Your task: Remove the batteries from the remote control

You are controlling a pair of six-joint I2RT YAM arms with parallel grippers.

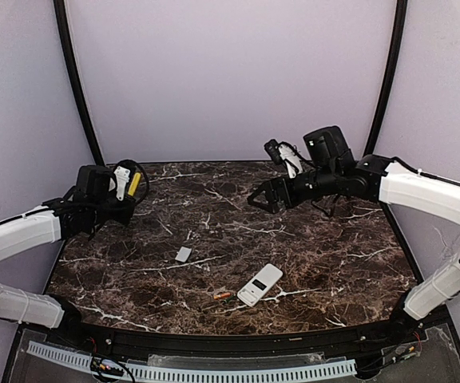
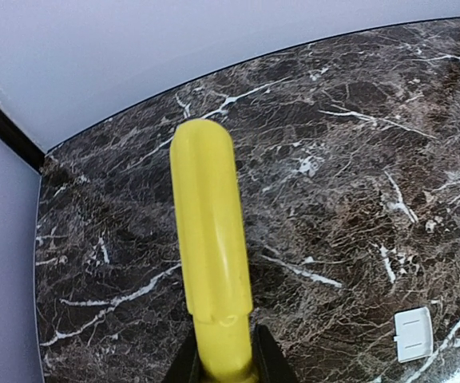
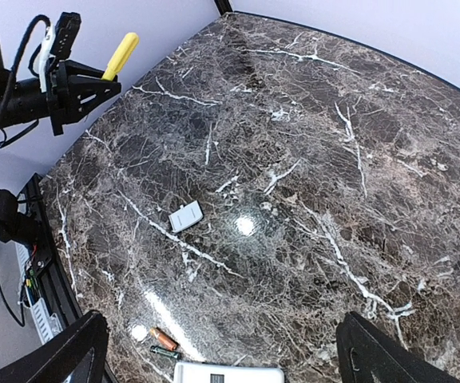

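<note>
The white remote control (image 1: 259, 285) lies flat near the table's front middle, dark window up; its top edge shows in the right wrist view (image 3: 228, 373). Just left of it lie an orange-red battery (image 1: 223, 295) (image 3: 164, 338) and a thinner dark green cylinder (image 3: 166, 352). My left gripper (image 1: 122, 199) (image 2: 224, 363) is at the far left above the table, shut on a yellow-handled screwdriver (image 2: 212, 263) (image 1: 133, 184). My right gripper (image 1: 255, 197) (image 3: 222, 351) is open and empty, held high over the back middle of the table.
A small white square cover piece (image 1: 184, 254) lies on the dark marble table (image 1: 310, 239) between the arms; it also shows in the left wrist view (image 2: 414, 335) and the right wrist view (image 3: 186, 216). Purple walls stand behind and at both sides.
</note>
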